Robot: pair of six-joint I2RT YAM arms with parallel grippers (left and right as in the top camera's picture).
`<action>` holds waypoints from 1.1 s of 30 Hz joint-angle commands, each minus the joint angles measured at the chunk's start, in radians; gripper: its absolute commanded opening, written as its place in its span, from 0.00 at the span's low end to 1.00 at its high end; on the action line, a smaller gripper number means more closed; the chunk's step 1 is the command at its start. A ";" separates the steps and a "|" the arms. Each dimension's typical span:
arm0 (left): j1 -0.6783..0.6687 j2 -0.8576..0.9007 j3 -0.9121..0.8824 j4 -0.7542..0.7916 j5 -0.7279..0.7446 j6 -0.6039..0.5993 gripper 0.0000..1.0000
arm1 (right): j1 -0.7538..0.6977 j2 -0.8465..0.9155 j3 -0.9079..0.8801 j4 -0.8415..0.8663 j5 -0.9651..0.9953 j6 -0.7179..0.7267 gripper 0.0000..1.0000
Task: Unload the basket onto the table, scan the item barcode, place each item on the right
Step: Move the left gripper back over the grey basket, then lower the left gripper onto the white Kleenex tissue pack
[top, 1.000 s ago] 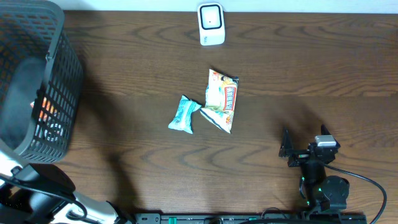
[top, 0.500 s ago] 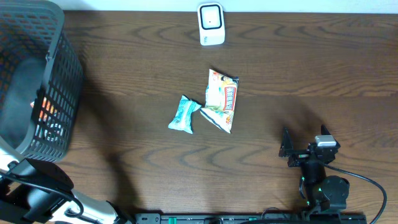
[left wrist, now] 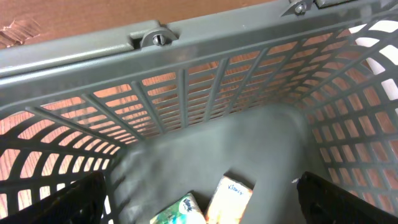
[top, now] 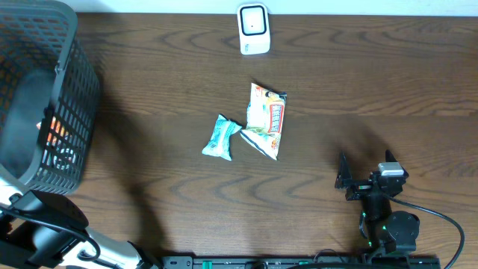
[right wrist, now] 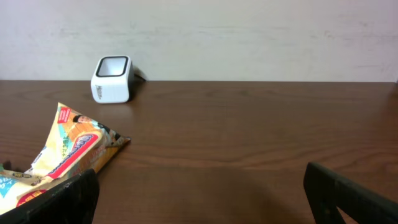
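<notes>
The white barcode scanner (top: pixel 253 28) stands at the table's far edge, also visible as the scanner (right wrist: pixel 112 79) in the right wrist view. An orange and white snack packet (top: pixel 267 119) lies mid-table, a small teal packet (top: pixel 221 137) touching its left side. My right gripper (top: pixel 364 181) rests low at the near right, open and empty (right wrist: pixel 205 199), with the snack packet (right wrist: pixel 68 152) ahead to its left. My left gripper (left wrist: pixel 202 200) hangs open over the black basket (left wrist: pixel 186 93), above two tissue packs (left wrist: pixel 231 194); it holds nothing.
The black mesh basket (top: pixel 75 82) fills the table's left end, with coloured items showing through its side. Its rim and a handle pivot (left wrist: pixel 153 38) lie ahead of my left gripper. A pale wall (right wrist: pixel 249 31) runs behind the table.
The left arm's lower link at the bottom left has shifted slightly. Everything on the table and the right arm have stayed put.
</notes>
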 commanded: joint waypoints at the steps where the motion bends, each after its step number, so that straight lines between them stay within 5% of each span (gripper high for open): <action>1: 0.003 0.034 -0.007 -0.019 -0.016 0.017 0.96 | -0.008 -0.006 -0.001 -0.005 0.004 0.011 0.99; 9: 0.003 0.095 -0.008 -0.085 0.001 0.016 0.96 | -0.008 -0.006 -0.001 -0.005 0.004 0.011 0.99; 17: -0.003 0.133 -0.008 -0.159 0.187 0.021 0.96 | -0.008 -0.006 -0.001 -0.005 0.004 0.011 0.99; 27: -0.013 0.177 -0.008 -0.305 0.142 0.302 0.96 | -0.008 -0.006 -0.001 -0.005 0.004 0.011 0.99; 33: -0.015 0.212 -0.079 -0.323 0.146 0.360 0.95 | -0.008 -0.006 -0.001 -0.005 0.004 0.011 0.99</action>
